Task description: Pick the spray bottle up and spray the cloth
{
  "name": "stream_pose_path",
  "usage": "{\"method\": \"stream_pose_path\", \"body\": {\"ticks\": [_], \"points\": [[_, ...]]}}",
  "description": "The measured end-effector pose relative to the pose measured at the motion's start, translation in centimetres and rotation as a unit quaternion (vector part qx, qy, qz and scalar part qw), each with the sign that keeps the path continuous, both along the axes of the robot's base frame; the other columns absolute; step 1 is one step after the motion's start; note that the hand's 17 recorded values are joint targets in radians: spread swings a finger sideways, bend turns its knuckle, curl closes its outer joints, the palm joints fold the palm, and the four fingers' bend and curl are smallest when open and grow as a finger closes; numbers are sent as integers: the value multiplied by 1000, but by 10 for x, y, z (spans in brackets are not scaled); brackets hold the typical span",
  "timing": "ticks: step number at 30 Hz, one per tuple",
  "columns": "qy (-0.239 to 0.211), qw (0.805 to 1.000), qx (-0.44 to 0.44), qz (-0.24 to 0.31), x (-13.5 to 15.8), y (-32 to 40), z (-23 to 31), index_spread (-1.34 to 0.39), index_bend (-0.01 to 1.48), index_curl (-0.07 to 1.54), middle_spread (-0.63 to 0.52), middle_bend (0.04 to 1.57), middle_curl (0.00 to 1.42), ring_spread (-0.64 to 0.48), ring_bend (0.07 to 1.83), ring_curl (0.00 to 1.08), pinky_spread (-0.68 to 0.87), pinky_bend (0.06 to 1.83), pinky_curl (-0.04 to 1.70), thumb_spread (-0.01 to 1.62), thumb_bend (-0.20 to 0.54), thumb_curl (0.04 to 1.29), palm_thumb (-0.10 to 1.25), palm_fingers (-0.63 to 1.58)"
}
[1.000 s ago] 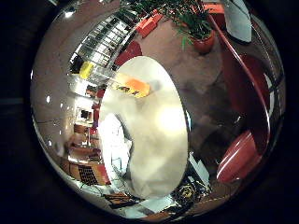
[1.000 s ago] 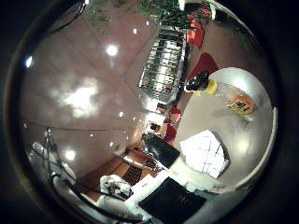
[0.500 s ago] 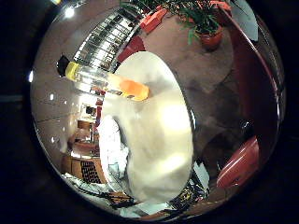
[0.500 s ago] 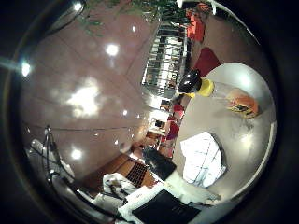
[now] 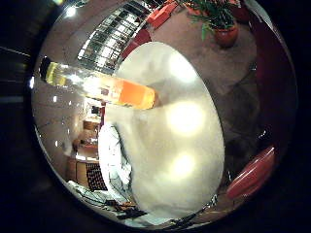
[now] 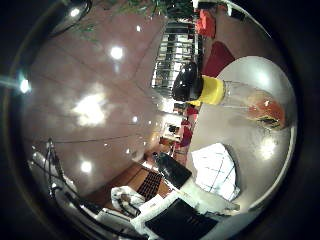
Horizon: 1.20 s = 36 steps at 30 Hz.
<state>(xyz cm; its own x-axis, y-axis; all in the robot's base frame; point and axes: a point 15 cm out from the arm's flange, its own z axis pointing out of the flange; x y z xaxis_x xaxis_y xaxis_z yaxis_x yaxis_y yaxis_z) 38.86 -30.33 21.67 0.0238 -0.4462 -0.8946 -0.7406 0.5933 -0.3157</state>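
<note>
1. Orange liquid marks the lower body of the spray bottle (image 6: 235, 97), which stands on the round white table (image 5: 194, 160) ahead of the palm. Note the yellow collar and black spray head at its top.
2. Compare with the earlier views: the bottle now fills more of both palm views. Treat this as the hand (image 6: 175, 200) having closed in on the bottle; the bottle itself has not moved on the table.
3. Locate the cloth (image 6: 215, 170), white with a checked pattern, lying on the table beside the bottle and farther from the hand.
4. Check the fingers: one white finger with a black tip extends over the cloth's edge, straight rather than curled, holding nothing.
5. Judge the grasp as not yet made; no contact with the bottle shows. Expect the approach to need finishing before spraying.
</note>
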Motion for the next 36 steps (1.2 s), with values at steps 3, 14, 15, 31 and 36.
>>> {"method": "stream_pose_path", "body": {"ticks": [3,14,15,31,36], "points": [[5,1000,-8,7,12,7,-4,-173,150,261,155,282,343,197,492,249,374,446,282,984,-27,303,518,112],[11,1000,-15,24,50,36,-9,-141,161,277,107,338,358,135,585,264,321,397,267,983,-25,306,544,298],[9,1000,-13,27,55,41,-8,-144,169,280,78,393,376,102,614,269,295,372,257,987,-20,309,559,376],[8,998,24,49,119,112,-6,-234,876,669,-100,1102,645,-161,1200,519,-290,1069,504,971,-3,450,1058,1353],[7,998,27,55,123,119,-2,-192,1083,745,-85,1282,688,-171,1360,597,-225,1263,655,972,-6,505,1129,1212]]}}
